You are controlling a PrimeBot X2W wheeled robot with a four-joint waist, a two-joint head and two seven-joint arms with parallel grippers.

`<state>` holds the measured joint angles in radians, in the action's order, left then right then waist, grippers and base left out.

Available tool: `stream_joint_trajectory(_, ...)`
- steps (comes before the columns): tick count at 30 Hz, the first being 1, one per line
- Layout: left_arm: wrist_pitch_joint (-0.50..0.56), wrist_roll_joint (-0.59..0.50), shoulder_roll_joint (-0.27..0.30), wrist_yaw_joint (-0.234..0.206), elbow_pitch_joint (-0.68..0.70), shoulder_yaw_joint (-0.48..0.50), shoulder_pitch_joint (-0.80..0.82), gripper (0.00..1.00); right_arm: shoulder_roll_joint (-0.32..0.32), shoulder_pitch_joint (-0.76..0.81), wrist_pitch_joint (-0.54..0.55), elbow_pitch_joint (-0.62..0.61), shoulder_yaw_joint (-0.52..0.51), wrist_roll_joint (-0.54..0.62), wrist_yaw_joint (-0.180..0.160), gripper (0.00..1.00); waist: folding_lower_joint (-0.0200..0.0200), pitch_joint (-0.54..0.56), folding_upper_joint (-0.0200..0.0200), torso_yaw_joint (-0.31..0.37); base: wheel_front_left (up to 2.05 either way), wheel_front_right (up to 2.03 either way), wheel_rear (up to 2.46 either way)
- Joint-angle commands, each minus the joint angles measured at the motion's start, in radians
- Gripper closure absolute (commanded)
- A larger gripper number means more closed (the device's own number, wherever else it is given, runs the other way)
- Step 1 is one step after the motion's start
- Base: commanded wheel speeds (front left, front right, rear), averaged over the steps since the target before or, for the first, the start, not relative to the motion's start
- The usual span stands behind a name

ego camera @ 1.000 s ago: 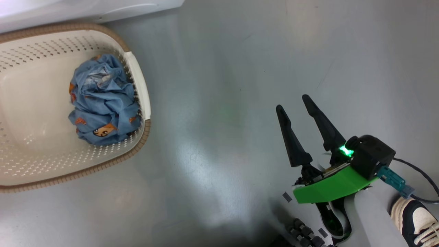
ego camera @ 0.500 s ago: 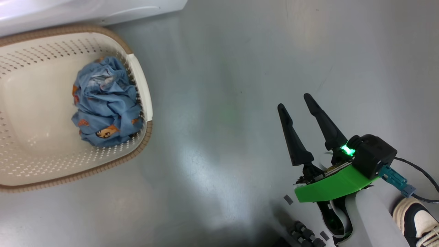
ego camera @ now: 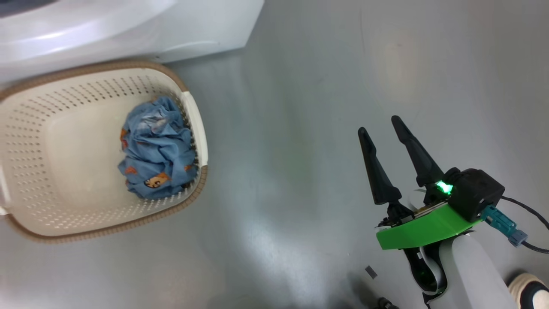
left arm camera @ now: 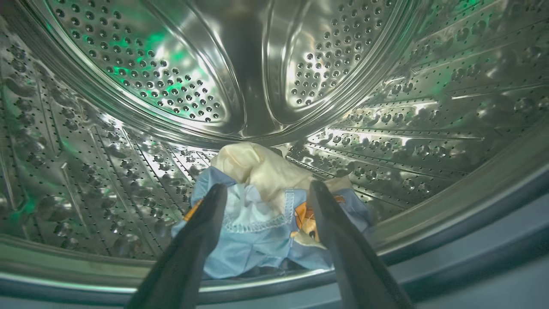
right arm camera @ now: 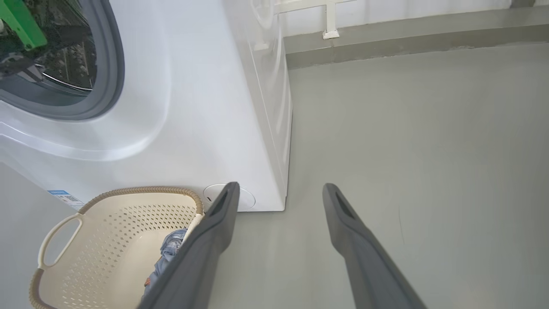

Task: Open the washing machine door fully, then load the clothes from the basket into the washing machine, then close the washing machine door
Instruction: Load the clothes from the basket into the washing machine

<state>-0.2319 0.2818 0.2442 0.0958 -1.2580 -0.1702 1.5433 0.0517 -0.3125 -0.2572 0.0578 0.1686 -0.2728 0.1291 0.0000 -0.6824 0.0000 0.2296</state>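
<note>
**One garment (left arm camera: 257, 234) in the drum (left arm camera: 171, 86), more clothes (ego camera: 156, 150) in the basket (ego camera: 107, 66)**

The left gripper (left arm camera: 266, 187), at the lower centre of its wrist view, has its jaws apart astride that garment and grips nothing. The right gripper (ego camera: 378, 125), at the lower right of the head view, is spread and empty. The basket's load and closing the door are left to do.

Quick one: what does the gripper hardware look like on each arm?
Right gripper: two long tapered black fingers on a green bracket, black box with a green LED, teal connector with black cable, pale grey forearm. Left gripper: the same dark tapered fingers.
</note>
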Motion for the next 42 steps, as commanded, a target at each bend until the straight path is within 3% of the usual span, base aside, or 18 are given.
stream_joint_trajectory(1,-0.015,0.015,0.030,0.000,0.028,0.010,-0.035,0.00,-0.001,0.021,-0.005,-0.018,0.008,0.015,0.002,0.00,0.0000,0.046,0.0000,-0.028,0.00,0.00,0.00)
stream_joint_trajectory(8,-0.029,0.037,0.003,0.007,0.090,0.023,-0.152,0.00,-0.001,0.039,-0.005,-0.008,-0.012,0.031,0.002,0.00,0.0000,0.120,0.0000,-0.061,0.00,0.00,0.00)
stream_joint_trajectory(17,-0.030,0.066,-0.020,0.010,0.328,0.083,-0.403,0.00,0.005,0.075,-0.005,-0.005,-0.027,0.053,0.002,0.00,0.0000,0.237,0.0000,-0.096,0.00,0.00,0.00)
stream_joint_trajectory(29,-0.030,0.050,-0.001,0.000,0.616,0.139,-0.757,0.00,0.012,0.153,-0.005,0.002,-0.032,0.057,0.002,0.00,0.0000,0.419,0.0000,-0.122,0.00,0.00,0.00)
stream_joint_trajectory(42,-0.026,0.084,0.002,-0.027,0.921,0.198,-1.106,0.00,0.023,0.211,-0.005,0.003,-0.019,0.051,0.002,0.00,0.0000,0.544,0.0000,-0.142,0.00,0.00,0.00)
